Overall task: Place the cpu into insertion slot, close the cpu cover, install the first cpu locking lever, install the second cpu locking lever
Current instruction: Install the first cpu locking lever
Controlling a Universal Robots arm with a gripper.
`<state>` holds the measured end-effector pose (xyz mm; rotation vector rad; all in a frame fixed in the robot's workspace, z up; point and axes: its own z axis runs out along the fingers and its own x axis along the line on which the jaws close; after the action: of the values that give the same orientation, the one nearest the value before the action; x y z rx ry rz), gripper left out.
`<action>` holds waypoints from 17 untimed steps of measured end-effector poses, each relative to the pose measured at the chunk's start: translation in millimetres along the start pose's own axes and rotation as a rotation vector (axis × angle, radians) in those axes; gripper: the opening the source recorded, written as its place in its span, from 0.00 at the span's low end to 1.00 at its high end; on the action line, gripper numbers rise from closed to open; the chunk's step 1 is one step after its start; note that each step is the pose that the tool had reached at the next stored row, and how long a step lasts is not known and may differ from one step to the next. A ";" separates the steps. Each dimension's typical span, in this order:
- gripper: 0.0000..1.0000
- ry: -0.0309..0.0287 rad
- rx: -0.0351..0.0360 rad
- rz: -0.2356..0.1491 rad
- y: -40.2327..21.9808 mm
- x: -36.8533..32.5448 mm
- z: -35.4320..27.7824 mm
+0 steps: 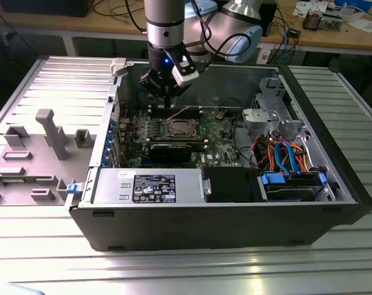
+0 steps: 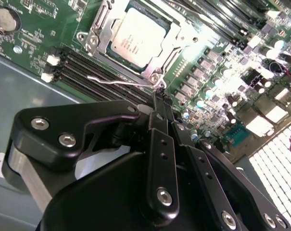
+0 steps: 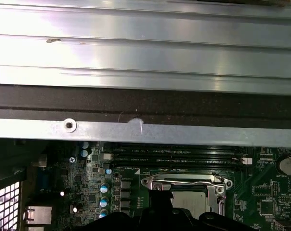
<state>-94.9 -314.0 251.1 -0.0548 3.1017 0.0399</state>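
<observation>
Silver-topped cpu flat in insertion slot under closed cpu cover

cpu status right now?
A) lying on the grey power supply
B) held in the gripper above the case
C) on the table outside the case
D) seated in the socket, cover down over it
D: in the second wrist view the cpu sits in the insertion slot with the cpu cover framing it.

Ribbed metal table, wooden bench behind.

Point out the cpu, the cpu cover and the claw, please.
cpu (image 2: 137, 36), second wrist view, middle of its metal top.
cpu cover (image 2: 175, 44), second wrist view, frame edge beside the chip.
claw (image 2: 160, 98), second wrist view, fingertips.
</observation>
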 end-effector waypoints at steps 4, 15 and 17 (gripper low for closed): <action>0.11 0.0002 0.0035 0.000 2.4 -8.4 3.8; 0.11 0.0003 0.0049 0.000 7.8 -13.9 11.9; 0.11 0.0002 0.0048 0.000 7.8 -13.9 12.2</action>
<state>-80.7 -305.4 239.7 -0.0548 3.1019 0.0324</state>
